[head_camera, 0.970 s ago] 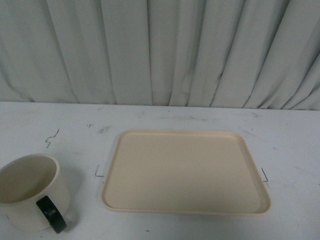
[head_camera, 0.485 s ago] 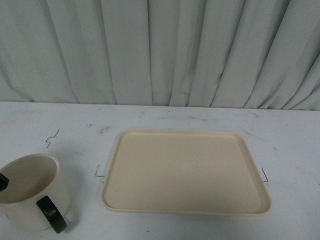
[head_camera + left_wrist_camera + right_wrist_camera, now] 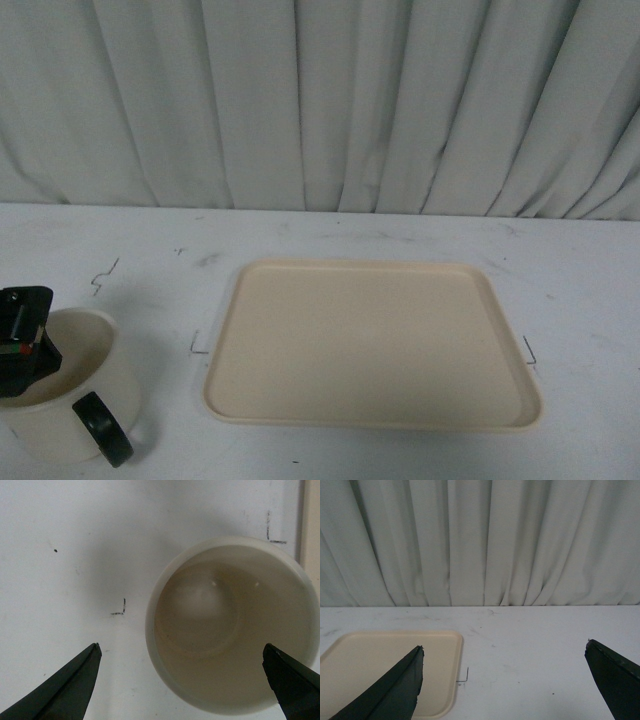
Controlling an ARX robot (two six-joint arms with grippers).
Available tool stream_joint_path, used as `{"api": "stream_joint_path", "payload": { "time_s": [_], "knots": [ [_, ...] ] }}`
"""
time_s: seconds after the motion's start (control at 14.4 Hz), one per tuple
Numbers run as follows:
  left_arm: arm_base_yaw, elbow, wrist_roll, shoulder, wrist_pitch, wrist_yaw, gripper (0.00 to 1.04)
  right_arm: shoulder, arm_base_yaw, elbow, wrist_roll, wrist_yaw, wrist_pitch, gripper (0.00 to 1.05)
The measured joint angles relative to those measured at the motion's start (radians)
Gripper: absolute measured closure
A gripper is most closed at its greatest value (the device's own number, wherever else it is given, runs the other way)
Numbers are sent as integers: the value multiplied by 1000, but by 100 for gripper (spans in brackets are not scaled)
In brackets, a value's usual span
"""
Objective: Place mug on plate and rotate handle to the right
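A cream-white mug stands upright on the white table, at the near left, its round mouth open upward and its pale inside glossy. Its thick black loop handle sticks out from the near side, angled slightly to the right. A large beige rectangular plate with rounded corners and a low raised rim lies flat at the middle of the table. The mug sits beside the plate's left edge, near it but not touching

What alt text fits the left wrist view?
Top-down look into the empty cream mug on a white table. The left end effector hangs open above, one dark tip over the mug, the other over table.
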Motion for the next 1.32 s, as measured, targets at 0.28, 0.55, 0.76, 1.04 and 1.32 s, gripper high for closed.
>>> {"api": "stream_joint_path", "payload": {
  "time_s": [0.28, 0.55, 0.76, 1.04, 1.32],
  "knots": [
    [-6, 54, -31, 103, 13, -5, 15, 0, 0, 0, 0, 0, 0, 6],
    [-13, 58, -59, 132, 16, -6, 58, 0, 0, 0, 0, 0, 0, 6],
    [-19, 54, -49, 116, 14, -19, 89, 0, 0, 0, 0, 0, 0, 6],
    [-376, 386, -36, 192, -94, -27, 102, 0, 0, 0, 0, 0, 0, 6],
    [-501, 527, -58, 345, -130, -8, 102, 0, 0, 0, 0, 0, 0, 6]
  ]
}}
